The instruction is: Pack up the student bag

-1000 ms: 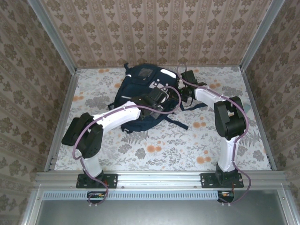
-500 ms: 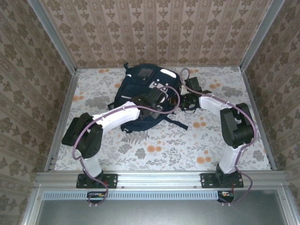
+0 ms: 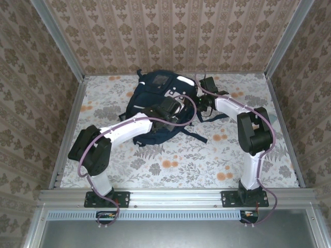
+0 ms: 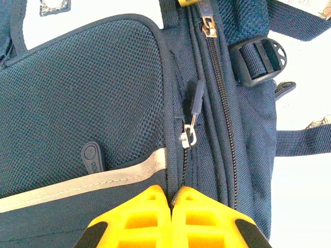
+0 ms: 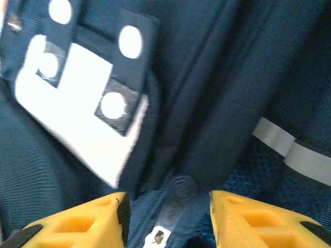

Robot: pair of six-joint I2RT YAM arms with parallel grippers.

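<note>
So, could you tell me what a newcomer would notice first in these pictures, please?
The navy student bag lies at the far middle of the floral table, with both arms bent over it. Up close, the left gripper is shut just short of a zipper pull, while the right gripper stands open near the white front patch.

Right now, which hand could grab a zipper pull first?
Probably the right hand: its fingers are apart with a zipper pull between them on the student bag. The left hand is shut, a metal slider lying ahead of it.
</note>
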